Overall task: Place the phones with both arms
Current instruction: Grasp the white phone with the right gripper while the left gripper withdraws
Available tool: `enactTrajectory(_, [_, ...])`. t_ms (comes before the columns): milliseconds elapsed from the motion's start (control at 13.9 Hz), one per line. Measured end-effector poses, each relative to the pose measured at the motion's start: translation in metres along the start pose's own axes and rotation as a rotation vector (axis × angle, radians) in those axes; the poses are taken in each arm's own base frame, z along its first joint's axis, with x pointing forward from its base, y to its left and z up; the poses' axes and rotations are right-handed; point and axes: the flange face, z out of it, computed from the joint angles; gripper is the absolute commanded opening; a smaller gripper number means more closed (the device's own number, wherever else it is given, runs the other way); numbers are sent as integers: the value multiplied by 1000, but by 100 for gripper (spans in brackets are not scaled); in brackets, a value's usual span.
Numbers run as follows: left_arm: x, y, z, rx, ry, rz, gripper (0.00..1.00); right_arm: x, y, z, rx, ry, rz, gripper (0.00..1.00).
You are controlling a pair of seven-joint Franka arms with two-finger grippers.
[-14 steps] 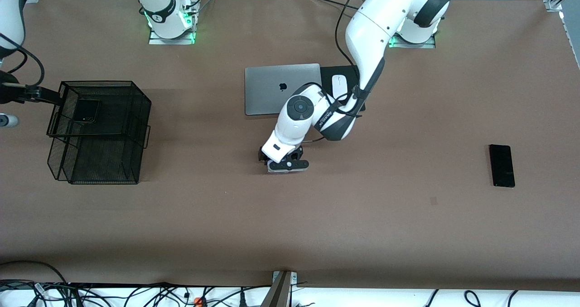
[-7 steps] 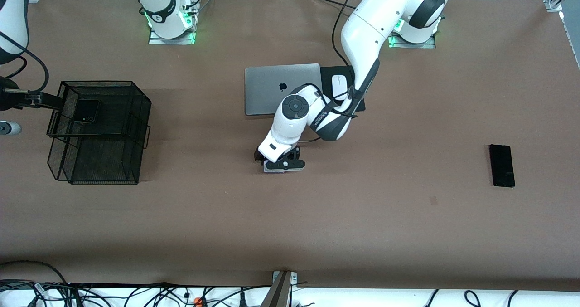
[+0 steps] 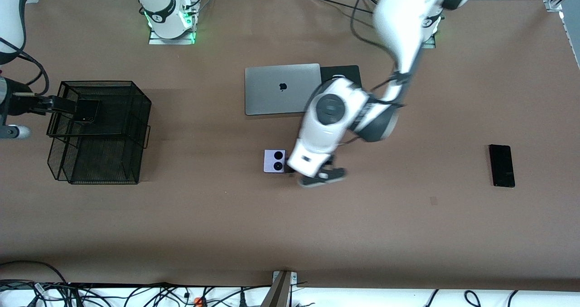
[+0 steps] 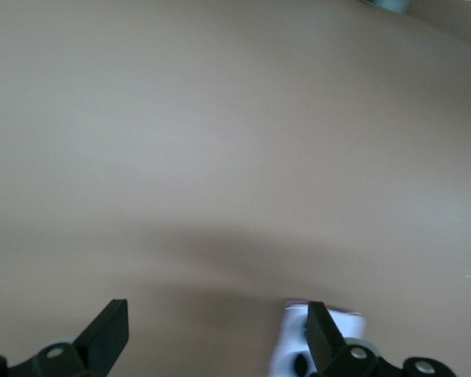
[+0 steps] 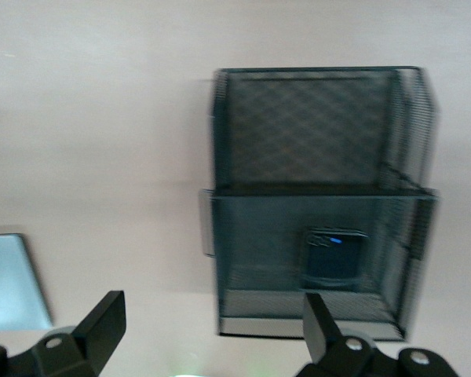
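The lavender-white phone (image 3: 274, 161) with two black circles lies flat on the table nearer to the front camera than the laptop. My left gripper (image 3: 318, 178) is open and empty, up in the air just beside it toward the left arm's end. In the left wrist view the phone (image 4: 297, 349) shows by one finger of the left gripper (image 4: 216, 323). The black folded phone (image 3: 87, 110) lies in the upper tier of the mesh basket (image 3: 136, 116), and it also shows in the right wrist view (image 5: 334, 259). My right gripper (image 3: 63, 104) is open and empty at the basket's edge (image 5: 212, 316). The long slim black phone (image 3: 501, 165) lies toward the left arm's end.
A closed grey laptop (image 3: 276, 89) and a black mouse pad (image 3: 340, 70) lie near the robot bases, partly covered by the left arm. The two-tier black mesh basket (image 5: 314, 133) stands toward the right arm's end. Cables run along the table's near edge.
My left gripper has risen off the lavender phone and swung toward the left arm's end. The phone now lies uncovered on the table. My right gripper has shifted slightly by the basket.
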Motion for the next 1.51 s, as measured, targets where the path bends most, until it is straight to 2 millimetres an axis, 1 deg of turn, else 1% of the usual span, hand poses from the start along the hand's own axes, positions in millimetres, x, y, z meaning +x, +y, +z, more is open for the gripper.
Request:
enactTrajectory(72, [25,-46,-22,37,-34,9,100,6,-14,8,18,-3,-8,100])
enactTrajectory(144, [48,-93,-38,58,-62,24,100,16,-31,16,31,9,-5,100])
enactTrajectory(216, [67,-141,-46,73,-89,46,100,28,-53,27,37,25,5,100])
enactTrajectory(361, [98,-233,-45,83,-135,102,100,51,-103,58,32,52,34,100])
enactTrajectory(577, [135,-362,-35,85,-178,181,100,77,-176,113,26,93,106,100])
enactTrajectory(649, [142,-399,-32,112,-186,204,100,82,-198,131,24,103,145,100])
enactTrajectory(721, [145,-431,-28,141,-198,222,100,86,-223,149,19,119,178,100])
enactTrajectory(794, [148,-456,-20,155,-208,233,100,88,-249,167,15,141,200,100])
enactTrajectory(866, [149,-477,-9,158,-211,245,100,88,-276,186,11,160,214,100])
enactTrajectory(1082, [148,-524,40,150,-191,265,100,83,-351,251,-3,189,239,100])
enactTrajectory(1154, [146,-539,56,146,-184,274,100,80,-374,271,-3,205,253,100])
enactTrajectory(1299, [146,-576,80,138,-161,303,100,72,-410,305,6,248,264,100])
enactTrajectory(1443, [147,-610,98,134,-136,328,100,65,-434,333,19,289,260,100])
enactTrajectory(1515, [146,-622,105,132,-131,328,100,61,-445,346,23,304,250,100])
